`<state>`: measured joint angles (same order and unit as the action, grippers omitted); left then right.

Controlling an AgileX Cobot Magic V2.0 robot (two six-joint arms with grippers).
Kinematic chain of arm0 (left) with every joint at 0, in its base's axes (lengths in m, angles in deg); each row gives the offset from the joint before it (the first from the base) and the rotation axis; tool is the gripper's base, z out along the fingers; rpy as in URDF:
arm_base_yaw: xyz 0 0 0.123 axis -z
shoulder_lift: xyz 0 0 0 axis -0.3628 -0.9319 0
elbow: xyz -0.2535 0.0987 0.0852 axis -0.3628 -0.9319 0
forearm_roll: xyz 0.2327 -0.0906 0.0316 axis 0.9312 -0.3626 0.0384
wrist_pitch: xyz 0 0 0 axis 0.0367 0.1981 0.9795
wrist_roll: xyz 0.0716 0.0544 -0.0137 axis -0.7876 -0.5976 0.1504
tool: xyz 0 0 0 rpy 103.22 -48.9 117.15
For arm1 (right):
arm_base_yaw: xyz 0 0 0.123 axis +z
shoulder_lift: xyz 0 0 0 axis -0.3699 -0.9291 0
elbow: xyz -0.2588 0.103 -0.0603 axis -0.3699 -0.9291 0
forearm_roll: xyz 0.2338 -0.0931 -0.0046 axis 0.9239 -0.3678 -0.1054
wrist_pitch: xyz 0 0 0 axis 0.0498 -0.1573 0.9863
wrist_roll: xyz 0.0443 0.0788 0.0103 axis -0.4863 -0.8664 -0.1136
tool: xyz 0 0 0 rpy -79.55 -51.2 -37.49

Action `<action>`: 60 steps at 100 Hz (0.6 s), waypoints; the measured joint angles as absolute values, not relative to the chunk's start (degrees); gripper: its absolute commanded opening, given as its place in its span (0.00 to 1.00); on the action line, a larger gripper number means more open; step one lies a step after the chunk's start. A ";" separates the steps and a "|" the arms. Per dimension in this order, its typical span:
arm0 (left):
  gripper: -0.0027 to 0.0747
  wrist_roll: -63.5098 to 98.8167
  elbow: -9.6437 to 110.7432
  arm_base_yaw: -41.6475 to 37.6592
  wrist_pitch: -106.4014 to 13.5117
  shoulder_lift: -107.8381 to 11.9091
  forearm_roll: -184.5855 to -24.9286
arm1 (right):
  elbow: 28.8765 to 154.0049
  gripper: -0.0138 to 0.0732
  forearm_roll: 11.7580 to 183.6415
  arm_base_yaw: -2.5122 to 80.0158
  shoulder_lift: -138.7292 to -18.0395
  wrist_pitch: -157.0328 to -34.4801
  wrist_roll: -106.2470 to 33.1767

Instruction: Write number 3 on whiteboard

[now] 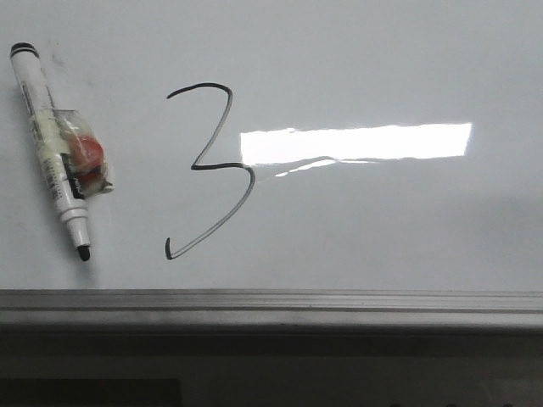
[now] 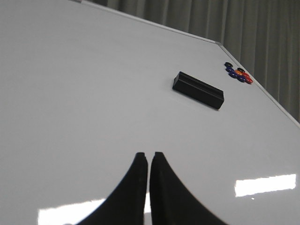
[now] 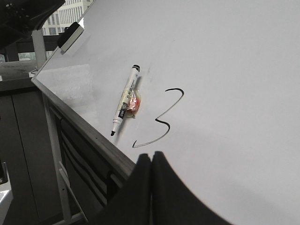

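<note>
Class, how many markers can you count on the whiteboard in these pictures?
1. The marker lies uncapped on the whiteboard, left of the number 3, tip toward the frame. Others could lie outside the views.

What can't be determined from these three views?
- Marker label text: too small and blurred in the front view.
- Red item taped to the marker: wrapped in clear plastic, identity unclear.
- Whiteboard extent: cut off by the frame edges.
- Magnets: too small to count in the left wrist view.
</note>
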<state>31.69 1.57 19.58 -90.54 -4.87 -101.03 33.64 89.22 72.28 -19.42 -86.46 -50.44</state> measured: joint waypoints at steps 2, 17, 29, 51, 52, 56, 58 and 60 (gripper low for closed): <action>0.01 31.69 1.57 18.93 -90.41 -4.79 -99.93 | 33.64 0.08 89.22 72.28 -19.42 -86.46 -50.44; 0.01 31.69 1.57 11.78 -88.23 -4.06 -94.77 | 33.64 0.08 89.22 72.28 -19.42 -86.46 -50.44; 0.01 31.69 1.57 1.95 -83.33 -2.14 -88.49 | 33.64 0.08 89.22 72.28 -19.42 -86.46 -50.44; 0.01 31.69 1.57 -13.65 -70.59 2.76 -82.42 | 33.64 0.08 89.22 72.28 -19.42 -86.46 -50.44; 0.01 31.69 1.57 -14.04 -70.23 3.08 -82.32 | 33.64 0.08 89.22 72.28 -19.42 -86.46 -50.44; 0.01 31.69 1.57 -16.23 -68.37 3.88 -82.19 | 33.64 0.08 89.22 72.28 -19.42 -86.46 -50.44; 0.01 31.69 1.46 -17.22 -67.52 4.35 -82.12 | 33.64 0.08 89.22 72.28 -19.42 -86.46 -50.44; 0.01 31.69 1.46 -18.14 -67.10 4.85 -82.03 | 33.64 0.08 89.22 72.28 -19.42 -86.46 -50.44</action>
<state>31.69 1.46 -18.14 -67.10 4.85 -82.03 33.64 89.22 72.28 -19.42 -86.46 -50.44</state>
